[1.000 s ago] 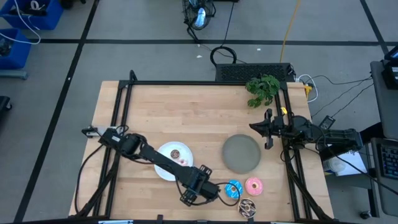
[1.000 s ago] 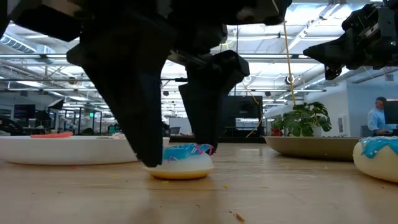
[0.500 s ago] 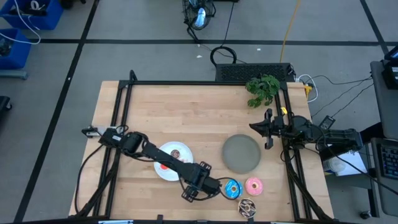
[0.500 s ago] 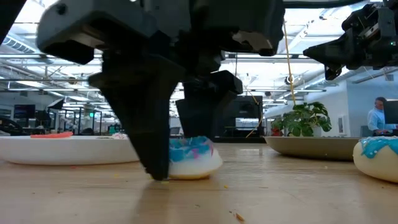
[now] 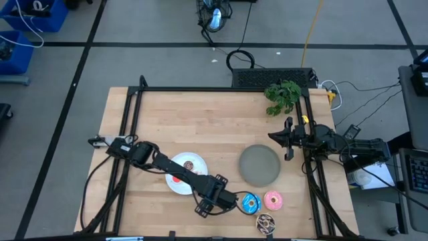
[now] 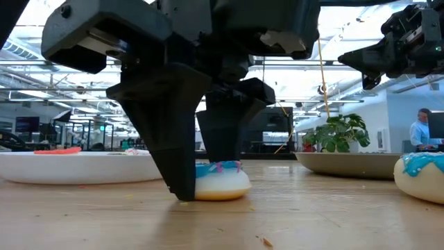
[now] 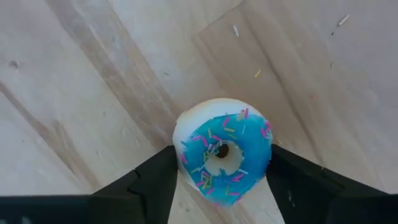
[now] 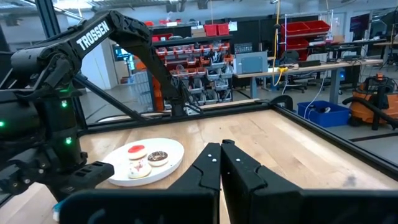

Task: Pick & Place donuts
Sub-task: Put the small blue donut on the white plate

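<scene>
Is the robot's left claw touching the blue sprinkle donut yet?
Touching. In the left wrist view, both fingers of the left end effector press the sides of the blue sprinkled donut, with no gap visible.

Left arm stretched across white plate [image 5: 175,186] toward near table edge, wrist pitched down. Left gripper [image 7: 221,180] low at tabletop, just right of that plate, fingers [image 6: 177,139] clamped on blue sprinkled donut [image 7: 222,154], one each side. Right arm folded at table's right edge, well clear of plate; right gripper [image 8: 220,163] raised, fingers pressed together.
</scene>
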Motion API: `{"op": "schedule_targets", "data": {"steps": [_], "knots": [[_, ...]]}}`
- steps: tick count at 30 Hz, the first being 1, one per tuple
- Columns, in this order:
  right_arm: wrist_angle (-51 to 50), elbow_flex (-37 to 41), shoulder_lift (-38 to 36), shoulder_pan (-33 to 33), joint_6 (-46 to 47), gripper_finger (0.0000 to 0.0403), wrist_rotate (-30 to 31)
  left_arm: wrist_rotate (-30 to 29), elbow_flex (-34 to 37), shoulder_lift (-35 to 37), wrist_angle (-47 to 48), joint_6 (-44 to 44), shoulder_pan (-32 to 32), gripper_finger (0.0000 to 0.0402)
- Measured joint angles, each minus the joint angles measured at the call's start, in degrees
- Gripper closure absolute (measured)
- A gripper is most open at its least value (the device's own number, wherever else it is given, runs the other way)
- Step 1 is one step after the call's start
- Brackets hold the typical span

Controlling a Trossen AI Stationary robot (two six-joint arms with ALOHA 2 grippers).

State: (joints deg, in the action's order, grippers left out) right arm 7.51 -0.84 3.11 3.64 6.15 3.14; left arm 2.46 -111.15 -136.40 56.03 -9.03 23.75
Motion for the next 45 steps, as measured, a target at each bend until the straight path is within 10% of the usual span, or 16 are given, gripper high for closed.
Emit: {"op": "schedule_targets", "data": {"steps": [16, 45], "knots": [[0.0, 0.02, 0.0, 0.02, 0.01, 0.0403, 0.0, -1.89, -1.69, 1.06, 0.91, 1.74, 0.0, 0.0238], [-0.04, 0.0, 0.01, 0.02, 0.22, 0.0403, -0.22, -18.19, 3.0, 28.75, 26.57, 27.74, 4.87, 0.024]]}}
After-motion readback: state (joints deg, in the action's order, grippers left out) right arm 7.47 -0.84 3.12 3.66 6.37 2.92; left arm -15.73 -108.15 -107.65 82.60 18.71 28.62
